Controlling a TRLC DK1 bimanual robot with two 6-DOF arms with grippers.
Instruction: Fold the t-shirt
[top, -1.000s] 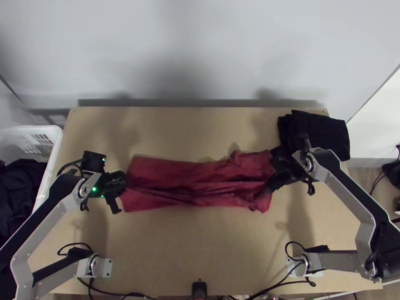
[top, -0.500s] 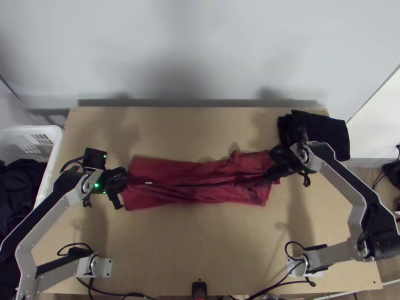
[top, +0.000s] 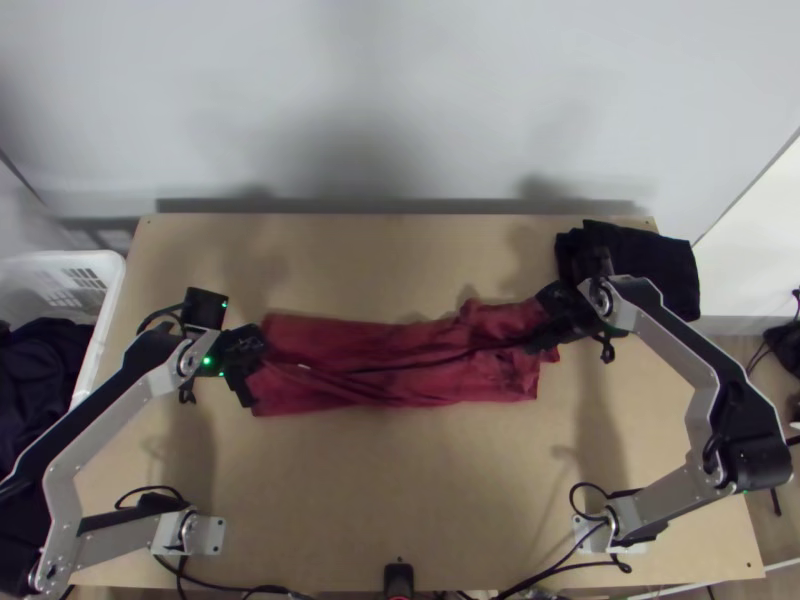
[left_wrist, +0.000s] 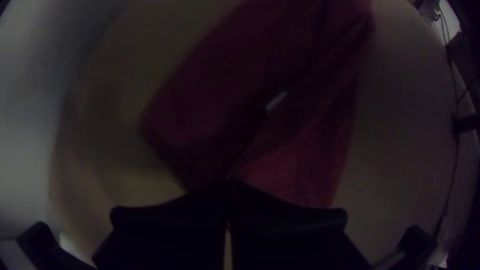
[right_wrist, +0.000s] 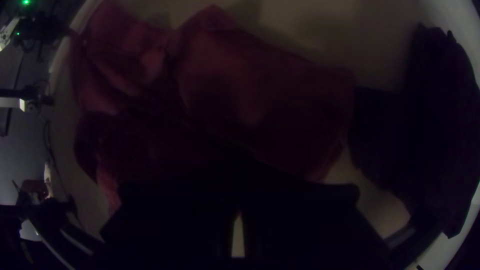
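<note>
The red t-shirt (top: 420, 378) lies as a long strip across the table, its lengthwise edges drawn inward to a crease along the middle. A small white label (top: 304, 366) shows near its left end. At that end is my left gripper (top: 254, 366); in the left wrist view the left gripper (left_wrist: 228, 184) is shut on the cloth's end at the crease. My right gripper (top: 536, 343) is at the strip's right end, and in the right wrist view the right gripper (right_wrist: 240, 167) has its dark fingers together on the red cloth.
A black folded cloth (top: 650, 265) lies at the table's far right corner, close to the right gripper. Left of the table stands a white basket (top: 112, 285) with dark cloth in it. Bare wood (top: 380, 490) lies on the near side of the shirt.
My left gripper has shifted slightly right and away from the near edge. The right one has moved a little left and farther up. The shirt's near edge has drawn inward, and the label has come into sight.
</note>
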